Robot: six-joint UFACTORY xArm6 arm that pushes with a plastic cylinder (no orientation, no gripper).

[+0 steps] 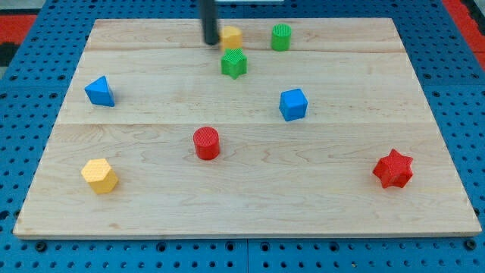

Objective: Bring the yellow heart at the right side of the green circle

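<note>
Nearest the view's bottom: a yellow hexagonal block (99, 175) at the left of the pale wooden worktop (250, 205), a red star-shaped block (393, 169) at the right, a red cylinder (206, 142) between them and a little farther up. Mid-board: a blue triangular block (99, 91) toward the left, a blue cube-like block (293, 104) right of centre. Farther still: a green star-like block (234, 63), just below the target pair. At the view's top: the yellow heart (232, 36), partly hidden by the dark rod, with my tip (210, 42) touching or just beside its left edge; the green circle (281, 36) near on the heart's right, clearly apart from it. No hand on this rig, so nothing to open or close and nothing held; only a bare tip resting against the block.

Likely trouble: a straight push rightward driving the heart into the green circle and shoving that circle along, so the heart never gets past. Also possible: a detour below clipping the green star-like block; a detour above sliding the heart off the board's far edge, very near. Off-centre contact apt to spin the heart away from the tip.
</note>
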